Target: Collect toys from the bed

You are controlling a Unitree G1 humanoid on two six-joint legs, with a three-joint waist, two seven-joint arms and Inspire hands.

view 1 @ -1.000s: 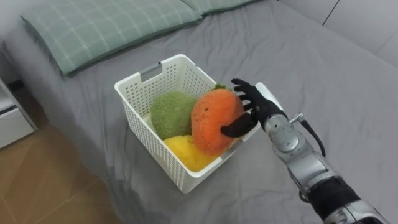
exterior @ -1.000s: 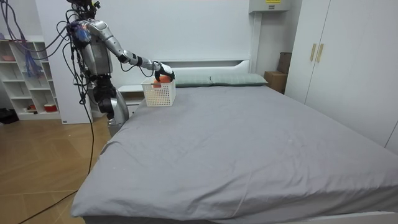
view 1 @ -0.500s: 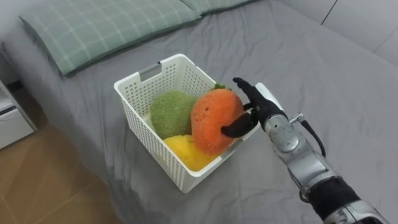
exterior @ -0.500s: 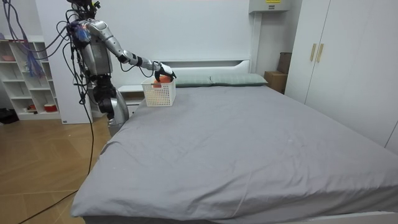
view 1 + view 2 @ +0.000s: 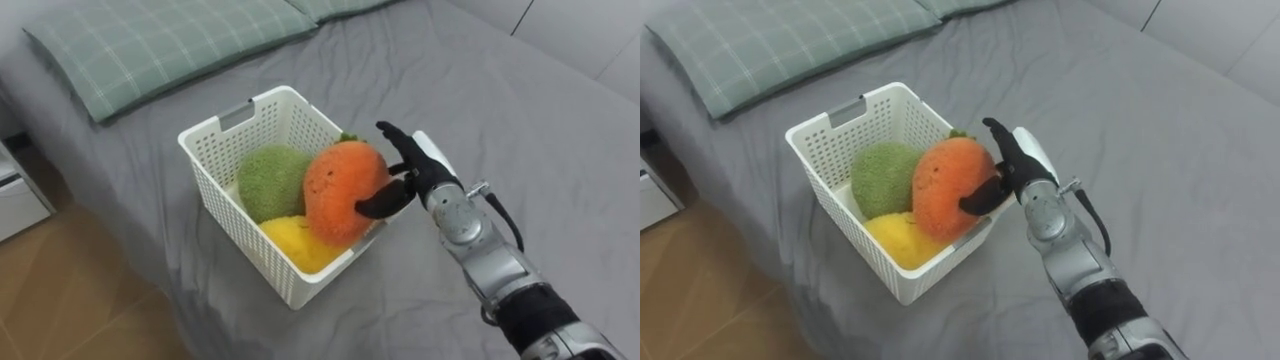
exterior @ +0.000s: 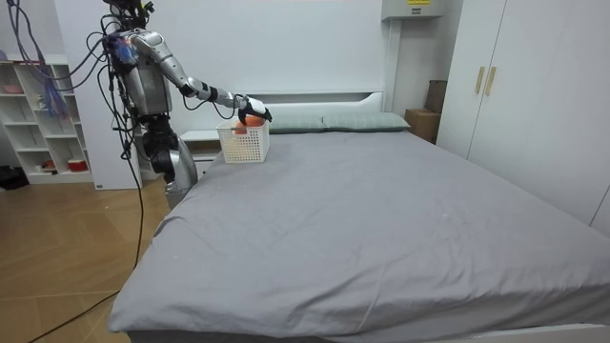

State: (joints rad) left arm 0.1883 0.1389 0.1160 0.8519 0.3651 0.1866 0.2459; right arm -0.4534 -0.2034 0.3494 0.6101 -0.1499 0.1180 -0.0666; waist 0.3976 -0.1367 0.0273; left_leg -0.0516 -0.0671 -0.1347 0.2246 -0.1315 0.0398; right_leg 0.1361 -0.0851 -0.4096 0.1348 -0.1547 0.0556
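A wide bed (image 6: 381, 219) under a plain grey cover is seen, and the robot is stood at its head corner, at the room view's left, with its right arm reached out over the mattress; a green-checked pillow (image 5: 150, 45) is laid flat at the head of the bed; a white plastic basket (image 5: 235, 225) with latticed walls and a slot handle is set on the cover near the bed's edge, just in front of the pillow; three plush toys are held in it. The orange toy (image 5: 338, 195), rounded and fuzzy like a fruit, with a small green tuft at its top, is lodged in the basket's right-hand part, its upper half raised above the rim; a green toy (image 5: 268, 180), round and woolly, is tucked beside it toward the back; a yellow toy (image 5: 295, 245) is seen lower down at the front, partly covered by the orange one. The right hand (image 5: 418, 172) is open beside the orange toy; its fingers are held clear of it, and the thumb (image 5: 380, 205) is rested against the toy's right side.
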